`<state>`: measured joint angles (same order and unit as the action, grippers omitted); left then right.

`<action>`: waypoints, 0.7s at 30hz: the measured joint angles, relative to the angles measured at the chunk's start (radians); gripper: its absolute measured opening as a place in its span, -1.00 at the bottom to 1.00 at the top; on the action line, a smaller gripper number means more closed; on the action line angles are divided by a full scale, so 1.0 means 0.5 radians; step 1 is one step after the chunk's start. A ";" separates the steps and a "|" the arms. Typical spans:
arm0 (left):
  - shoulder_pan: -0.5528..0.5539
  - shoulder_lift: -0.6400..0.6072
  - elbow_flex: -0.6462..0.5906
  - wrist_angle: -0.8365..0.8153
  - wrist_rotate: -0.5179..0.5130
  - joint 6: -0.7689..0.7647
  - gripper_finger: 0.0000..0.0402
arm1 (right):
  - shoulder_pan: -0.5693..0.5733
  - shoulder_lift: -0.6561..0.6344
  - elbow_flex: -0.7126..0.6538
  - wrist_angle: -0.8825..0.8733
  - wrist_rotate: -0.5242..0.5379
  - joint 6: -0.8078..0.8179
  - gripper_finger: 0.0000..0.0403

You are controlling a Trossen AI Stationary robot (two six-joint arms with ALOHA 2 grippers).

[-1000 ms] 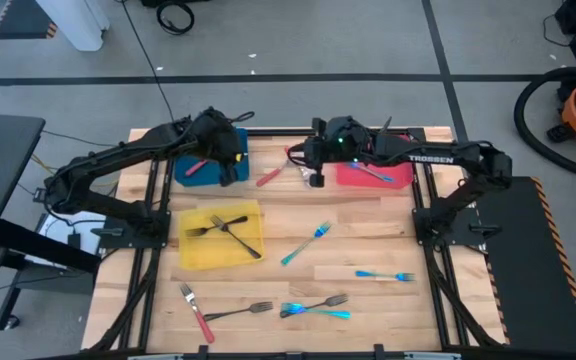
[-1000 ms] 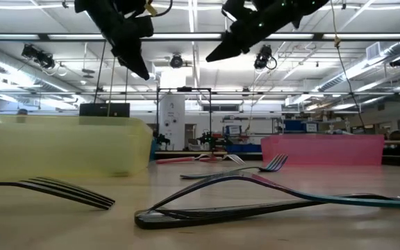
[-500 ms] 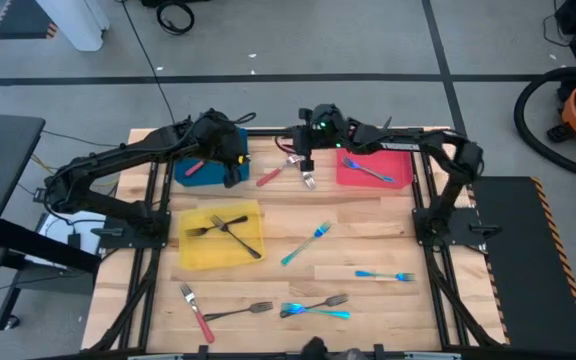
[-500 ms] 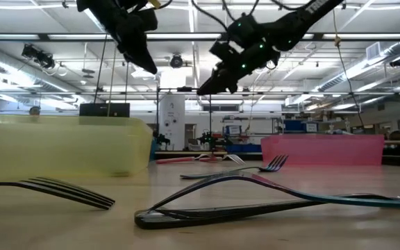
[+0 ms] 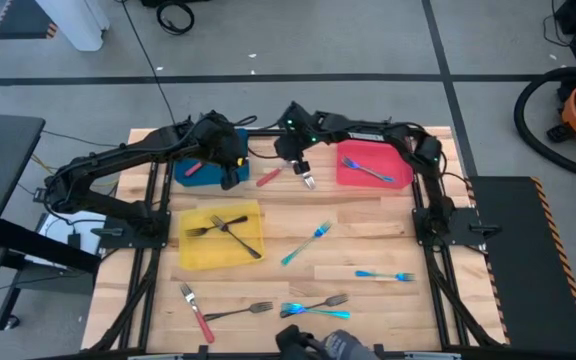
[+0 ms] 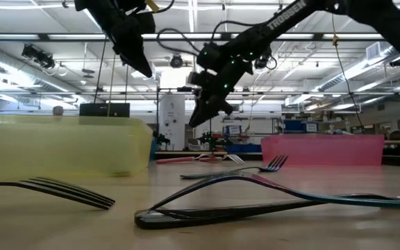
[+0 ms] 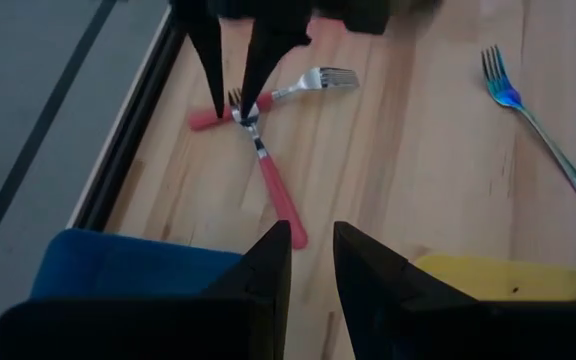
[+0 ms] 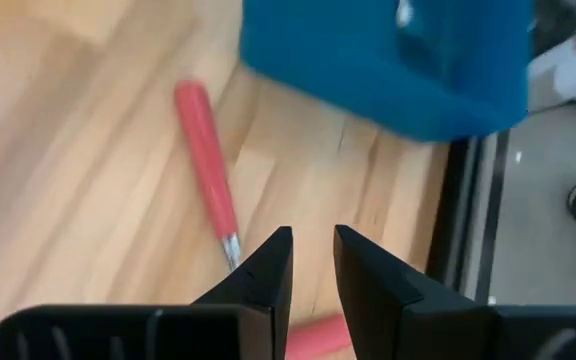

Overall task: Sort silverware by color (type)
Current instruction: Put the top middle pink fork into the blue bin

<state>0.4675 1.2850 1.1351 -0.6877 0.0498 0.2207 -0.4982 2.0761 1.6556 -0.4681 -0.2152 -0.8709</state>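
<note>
- Step in hand, as I judge it: pick-up of one of the two crossed red-handled forks (image 5: 273, 175) lying on bare wood between the blue tray (image 5: 208, 165) and the red tray (image 5: 373, 165). The right gripper (image 5: 303, 172) is over them; nothing is gripped yet.
- Right gripper: fingers (image 8: 268, 275) a narrow slot apart, empty. In the right wrist view a red-handled fork (image 8: 208, 205) lies on the wood just ahead of the tips, its metal neck running toward the slot. The left wrist view shows the right arm's tips coming down at the spot where the two forks (image 7: 268, 180) cross. Whether the tips touch metal, I cannot tell.
- Left gripper (image 5: 230, 170): by the blue tray's edge nearest the crossed forks, held high above the table in the low view. Fingers (image 7: 268, 265) narrowly parted, empty. It appears to be waiting.
- The blue tray holds one red-handled fork (image 5: 195, 168); the red tray holds one blue fork (image 5: 368, 170). So red seems to go to the blue tray.
- The yellow tray (image 5: 218, 237) holds two dark forks (image 5: 226, 230).
- Farther from the blue tray, loose on the wood: several blue forks (image 5: 308, 243), dark forks (image 5: 238, 312) and one more red-handled fork (image 5: 196, 312).
- Next move calls for: descend straight, straddle one handle only, away from the crossing, then close. Risk: catching both forks, or nudging the lower one.
</note>
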 joint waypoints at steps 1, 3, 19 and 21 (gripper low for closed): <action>0.000 0.000 0.000 -0.002 0.000 0.000 -0.61 | -0.003 0.029 0.028 -0.047 0.023 -0.024 -0.58; 0.000 0.000 0.000 -0.001 0.000 0.002 -0.61 | -0.006 0.083 0.076 -0.161 0.063 -0.079 -0.58; 0.005 0.000 0.000 0.016 -0.007 0.075 -0.61 | 0.013 0.199 0.133 -0.292 0.009 -0.504 -0.58; 0.005 0.000 0.000 0.019 -0.008 0.075 -0.61 | 0.024 0.199 0.129 -0.254 0.015 -0.559 -0.58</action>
<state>0.4702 1.2850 1.1351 -0.6784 0.0456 0.2583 -0.4864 2.1754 1.7203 -0.5949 -0.2078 -1.1503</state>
